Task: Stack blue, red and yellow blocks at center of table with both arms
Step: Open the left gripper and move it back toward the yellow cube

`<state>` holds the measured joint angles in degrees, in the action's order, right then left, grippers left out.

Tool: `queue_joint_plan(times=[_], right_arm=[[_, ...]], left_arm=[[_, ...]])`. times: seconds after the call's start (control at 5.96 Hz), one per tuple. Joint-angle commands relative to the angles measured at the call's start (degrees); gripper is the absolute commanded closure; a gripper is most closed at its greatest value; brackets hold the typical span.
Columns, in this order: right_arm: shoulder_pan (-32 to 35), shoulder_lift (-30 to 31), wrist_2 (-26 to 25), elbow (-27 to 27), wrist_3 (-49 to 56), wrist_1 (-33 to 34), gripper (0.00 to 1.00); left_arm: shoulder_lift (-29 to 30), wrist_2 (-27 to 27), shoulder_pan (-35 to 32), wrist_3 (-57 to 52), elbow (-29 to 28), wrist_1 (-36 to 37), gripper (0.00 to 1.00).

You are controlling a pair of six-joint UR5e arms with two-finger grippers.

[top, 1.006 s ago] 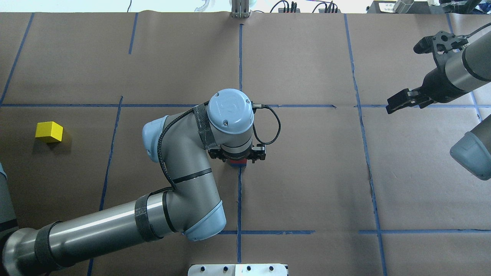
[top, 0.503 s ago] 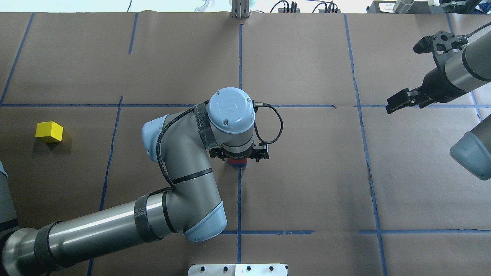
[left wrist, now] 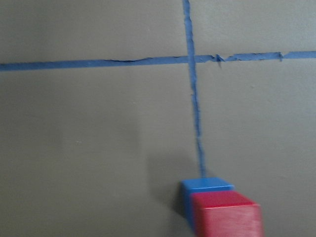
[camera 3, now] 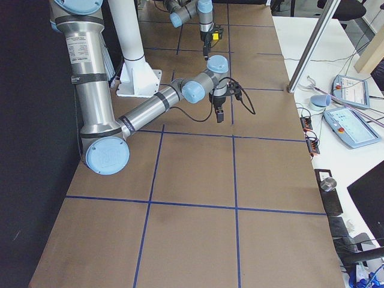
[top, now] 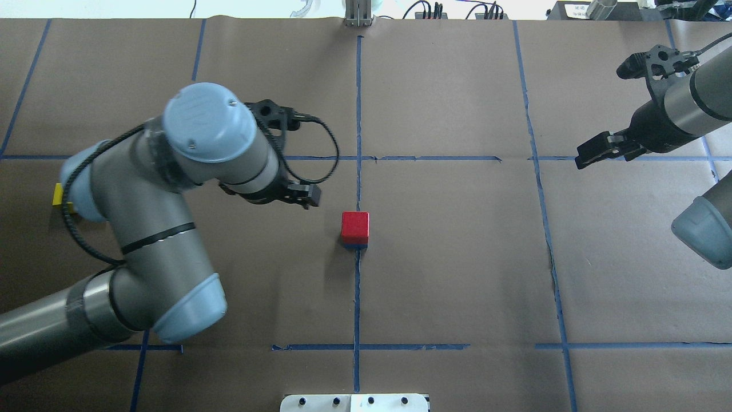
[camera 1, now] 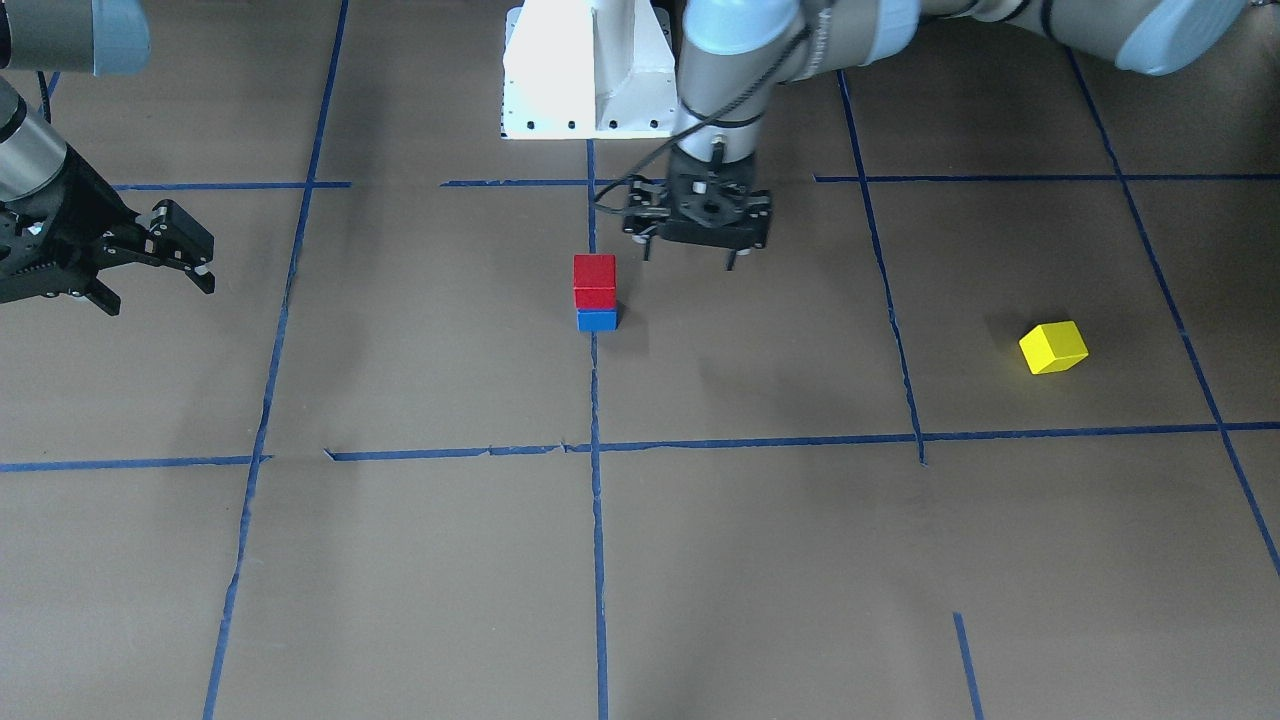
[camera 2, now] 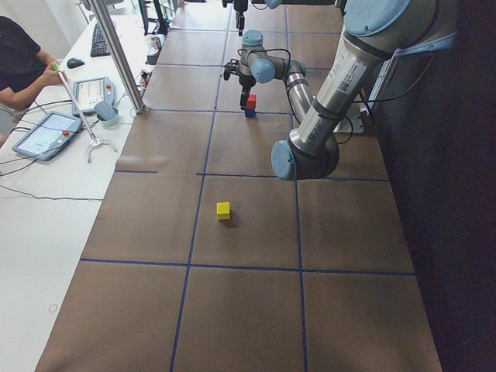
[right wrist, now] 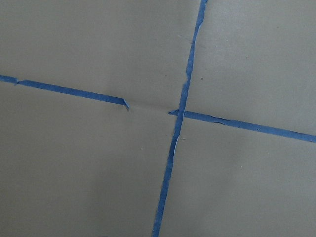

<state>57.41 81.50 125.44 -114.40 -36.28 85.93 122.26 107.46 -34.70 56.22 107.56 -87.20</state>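
The red block (camera 1: 594, 281) sits on the blue block (camera 1: 597, 320) on the table's centre tape line, seen from above as red block (top: 355, 224). My left gripper (camera 1: 692, 258) hangs open and empty beside the stack, on the robot's left of it. The left wrist view shows the blue block (left wrist: 205, 186) and red block (left wrist: 224, 215) at its bottom edge. The yellow block (camera 1: 1053, 347) lies alone far to the robot's left, mostly hidden behind my left arm in the overhead view. My right gripper (camera 1: 158, 290) hovers open and empty at the far right side.
The white pedestal base (camera 1: 590, 70) stands at the robot's edge of the table. A side bench with tablets (camera 2: 46, 132), a metal post (camera 2: 116, 54) and a seated person (camera 2: 15, 62) lies beyond the far edge. Blue tape lines (right wrist: 177, 123) cross the brown paper.
My left arm has swung away to the robot's left from above the stack, uncovering the red block resting on the blue one. Its wrist now covers most of the yellow block. The right arm is still.
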Motion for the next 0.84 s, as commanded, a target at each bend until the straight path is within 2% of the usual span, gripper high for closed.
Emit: queue_joint_plan(times=[0.0,0.17,0.34,0.5,0.67], right_arm=[[0.0,0.1,0.3,-0.3,0.2,0.0,0.0],[0.0,0.1,0.8,-0.2,0.2,-0.1,0.0],[0.0,0.0,0.8,-0.1,0.2,-0.1,0.0],[0.0,0.0,0.8,-0.1,0.4,-0.1,0.0],[0.0,0.0,0.8,-0.1,0.3,-0.1,0.0]], left_arm=[[-17.8,5.9,-7.5,-7.2,1.1,-16.4,0.0],[-24.8,12.2,-14.3,-14.9,1.2,-18.9,0.0],[-28.4,12.5,-18.9,-20.0,-0.1,-18.9,0.0],[-29.1,12.7,-22.8,-20.2,-4.0,-19.0,0.0],[-29.2,16.9,-25.0,-18.8,-7.5,-19.1,0.0]])
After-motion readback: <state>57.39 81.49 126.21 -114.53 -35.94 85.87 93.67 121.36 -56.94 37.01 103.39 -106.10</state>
